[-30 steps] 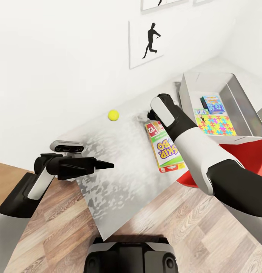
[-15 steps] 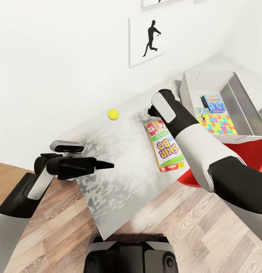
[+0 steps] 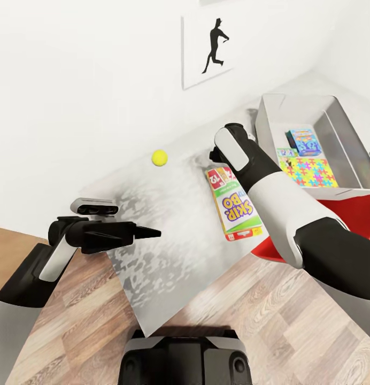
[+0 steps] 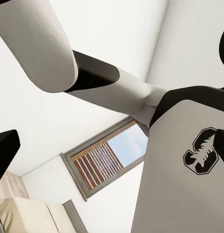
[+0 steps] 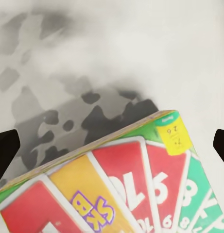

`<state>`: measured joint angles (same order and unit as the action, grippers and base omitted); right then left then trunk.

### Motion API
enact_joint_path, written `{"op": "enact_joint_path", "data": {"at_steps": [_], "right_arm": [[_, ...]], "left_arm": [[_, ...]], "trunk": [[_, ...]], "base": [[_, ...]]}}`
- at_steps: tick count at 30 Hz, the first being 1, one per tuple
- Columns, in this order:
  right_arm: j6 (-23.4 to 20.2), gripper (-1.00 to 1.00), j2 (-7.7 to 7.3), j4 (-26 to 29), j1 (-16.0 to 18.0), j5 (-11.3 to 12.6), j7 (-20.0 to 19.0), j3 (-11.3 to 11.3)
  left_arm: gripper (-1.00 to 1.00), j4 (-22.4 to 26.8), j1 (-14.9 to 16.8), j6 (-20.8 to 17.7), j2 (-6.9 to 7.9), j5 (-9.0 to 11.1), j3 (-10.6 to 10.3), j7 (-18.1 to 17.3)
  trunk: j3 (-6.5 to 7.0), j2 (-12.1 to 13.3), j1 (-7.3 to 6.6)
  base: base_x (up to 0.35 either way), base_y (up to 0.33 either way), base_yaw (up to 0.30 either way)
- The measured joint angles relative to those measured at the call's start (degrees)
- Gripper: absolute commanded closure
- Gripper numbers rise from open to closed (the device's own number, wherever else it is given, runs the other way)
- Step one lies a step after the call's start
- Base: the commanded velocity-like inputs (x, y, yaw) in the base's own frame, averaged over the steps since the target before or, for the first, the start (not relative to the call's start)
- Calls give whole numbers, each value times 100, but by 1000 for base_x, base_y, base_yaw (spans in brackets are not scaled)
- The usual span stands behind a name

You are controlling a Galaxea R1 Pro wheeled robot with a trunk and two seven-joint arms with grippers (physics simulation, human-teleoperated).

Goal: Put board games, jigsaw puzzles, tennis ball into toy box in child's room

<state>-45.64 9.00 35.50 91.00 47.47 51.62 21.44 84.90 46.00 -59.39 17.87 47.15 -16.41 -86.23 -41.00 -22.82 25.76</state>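
Observation:
The white SKIP-BO board game (image 3: 234, 206) lies flat on the table (image 3: 169, 214). My right arm reaches over its far end. In the right wrist view my right gripper (image 5: 112, 145) is open, its fingertips (image 5: 5, 150) wide apart above the end of that box (image 5: 116, 189). The tennis ball (image 3: 159, 157) rests on the table near the wall, left of the box. The toy box (image 3: 334, 115) stands at the table's right end and holds a jigsaw puzzle (image 3: 308, 171) and a blue game box (image 3: 303, 140). My left gripper (image 3: 152, 233) hovers open over the table's left edge.
A red chair (image 3: 361, 214) stands against the table below the toy box, under my right forearm. A black silhouette picture (image 3: 206, 48) hangs on the white wall behind the table. Wood-plank floor (image 3: 249, 315) lies in front of the table.
The whole picture has shifted slightly, so the camera moved. My right wrist has edged a little along the far end of the SKIP-BO box. The left arm has not moved.

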Motion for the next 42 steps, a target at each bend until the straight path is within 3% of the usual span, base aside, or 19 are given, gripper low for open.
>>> {"op": "enact_joint_path", "data": {"at_steps": [13, 19, 30, 42], "right_arm": [[29, -100, -8, -45, 17, 0, -3, -1], [39, -100, -5, -62, 10, 0, -6, 1], [37, -100, -6, -66, 8, -1, -9, 6], [31, -100, -8, -72, 8, -1, -9, 7]], "left_arm": [[-100, 1, 24, 0, 21, 51, 79, 2], [-100, 3, 637, 0, 174, 84, 112, 8], [-100, -4, 1597, 0, 240, 89, 96, 10], [-100, 25, 1819, 0, 195, 84, 23, 10]], "trunk": [[-121, 0, 0], [-138, -1, 0], [-140, -1, -1], [-140, 0, -1]], "base": [[0, 0, 0], [0, 0, 0], [0, 0, 0], [0, 0, 0]]}}
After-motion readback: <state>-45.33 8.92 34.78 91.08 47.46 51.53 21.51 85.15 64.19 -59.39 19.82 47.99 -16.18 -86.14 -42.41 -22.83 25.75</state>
